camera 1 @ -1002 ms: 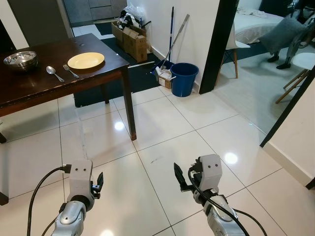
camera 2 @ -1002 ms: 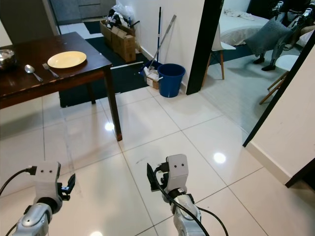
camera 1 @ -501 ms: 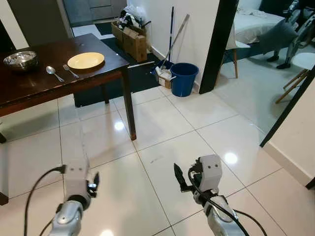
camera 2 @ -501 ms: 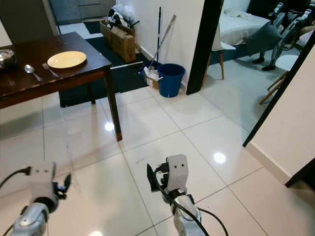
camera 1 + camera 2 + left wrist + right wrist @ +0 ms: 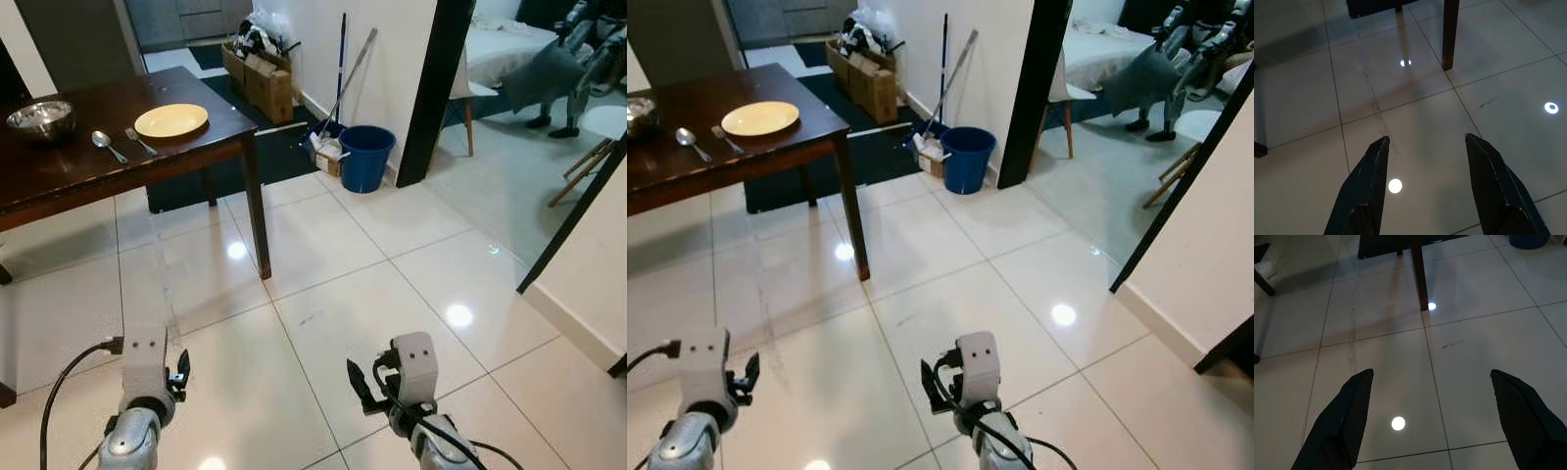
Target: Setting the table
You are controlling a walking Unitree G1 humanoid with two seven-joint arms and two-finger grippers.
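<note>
Left eye view, left gripper (image 5: 1422, 188) and right gripper (image 5: 1432, 418) low over glossy white tiled floor (image 5: 392, 264), fingers spread wide, both empty, dark wooden table (image 5: 59, 166) well apart.

On my dark wooden table (image 5: 59, 171) I count one yellow plate (image 5: 171, 120), one fork (image 5: 140, 141), one spoon (image 5: 107, 145) and one steel bowl (image 5: 40, 117). By the wall I count one blue bucket (image 5: 364, 157), two long-handled mops (image 5: 342, 73) and two cardboard boxes (image 5: 263, 83).

Yellow plate (image 5: 171, 120) flat beside fork (image 5: 140, 141)
</note>
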